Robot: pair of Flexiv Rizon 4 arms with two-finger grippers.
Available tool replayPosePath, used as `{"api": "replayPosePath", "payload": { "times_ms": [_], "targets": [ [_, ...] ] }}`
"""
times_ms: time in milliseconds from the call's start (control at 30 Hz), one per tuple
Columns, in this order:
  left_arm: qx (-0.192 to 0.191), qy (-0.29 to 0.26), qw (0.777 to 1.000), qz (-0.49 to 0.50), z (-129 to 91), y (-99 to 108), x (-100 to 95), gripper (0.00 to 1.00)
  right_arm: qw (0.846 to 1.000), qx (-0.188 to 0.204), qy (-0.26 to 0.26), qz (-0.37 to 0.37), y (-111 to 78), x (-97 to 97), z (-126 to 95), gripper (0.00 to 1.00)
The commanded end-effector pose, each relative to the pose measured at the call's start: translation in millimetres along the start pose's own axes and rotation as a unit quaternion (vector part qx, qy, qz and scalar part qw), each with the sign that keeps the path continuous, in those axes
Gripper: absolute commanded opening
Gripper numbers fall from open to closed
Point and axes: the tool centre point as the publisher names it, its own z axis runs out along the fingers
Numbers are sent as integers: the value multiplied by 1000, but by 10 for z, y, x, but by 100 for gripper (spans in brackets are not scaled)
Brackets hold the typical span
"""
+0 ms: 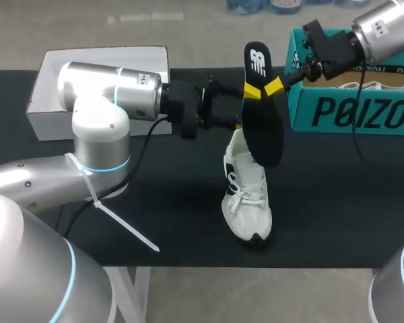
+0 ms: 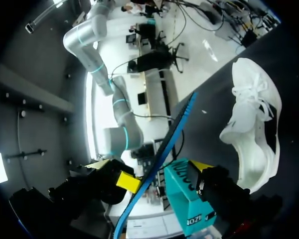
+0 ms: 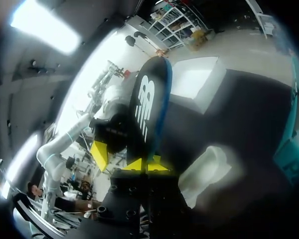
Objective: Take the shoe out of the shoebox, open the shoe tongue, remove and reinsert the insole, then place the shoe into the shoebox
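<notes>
Our right claw (image 3: 149, 164) pinches the black foam insole (image 1: 262, 114) upright, directly above the heel of the white lace-up sneaker (image 1: 248, 195). The sneaker lies toe-near on the black bench (image 1: 323, 202). Our left claw (image 2: 162, 174) stands open astride the insole.

Large black lettering on the teal shoebox (image 1: 350, 111) side (partly cut off), white logo on the insole (image 1: 263, 124)

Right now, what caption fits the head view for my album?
Right tool holds black insole above the white shoe.
</notes>
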Motion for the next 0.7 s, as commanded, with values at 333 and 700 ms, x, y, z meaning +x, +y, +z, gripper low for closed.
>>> {"api": "replayPosePath", "payload": {
  "times_ms": [333, 700],
  "targets": [
    [1, 2, 1000, 4, 37, 9, 64, 13, 1000, 0, 3, -3, 57, 20, 49, 0],
    [-6, 0, 1000, 5, 40, 41, 79, 0, 1000, 0, 4, -5, 54, 31, 80, 0]
  ]
}}
